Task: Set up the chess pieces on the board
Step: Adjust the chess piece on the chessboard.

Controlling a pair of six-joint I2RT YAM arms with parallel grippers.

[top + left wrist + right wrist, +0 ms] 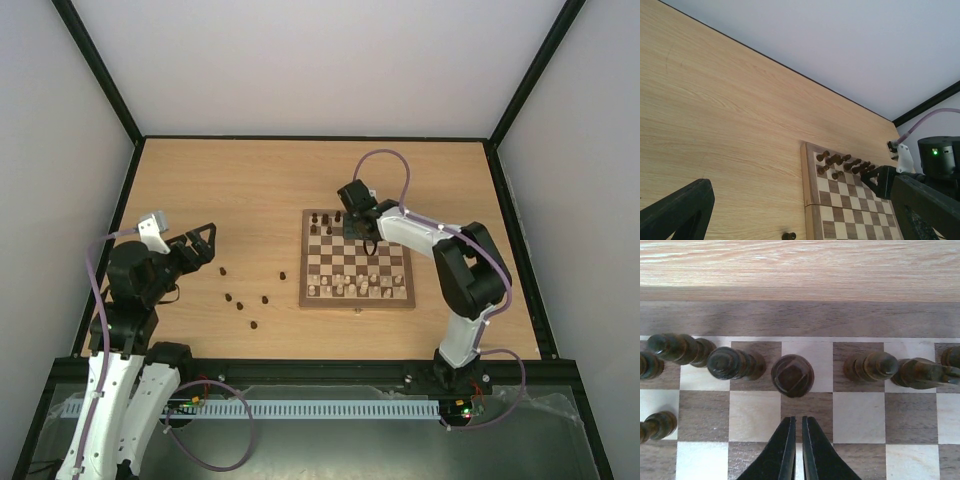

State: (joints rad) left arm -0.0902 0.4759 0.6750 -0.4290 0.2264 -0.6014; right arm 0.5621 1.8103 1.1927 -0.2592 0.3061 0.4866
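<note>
The board (304,262) lies right of the table's middle. Dark chess pieces (330,217) stand along its far rows, and several more (241,306) lie loose on the table to its left. My right gripper (352,226) hovers over the far rows. In the right wrist view it (798,418) is shut and holds nothing, just short of a dark piece (792,375) standing on a back-row square. More dark pieces (730,363) stand on either side of that one. My left gripper (205,245) hangs open over the left of the table, with nothing between its fingers (680,207).
Cream pieces (360,288) fill the board's near rows. One loose dark piece (788,236) lies just left of the board's border (810,190). The right arm (940,157) reaches across the board's far right corner. Black frame rails edge the table.
</note>
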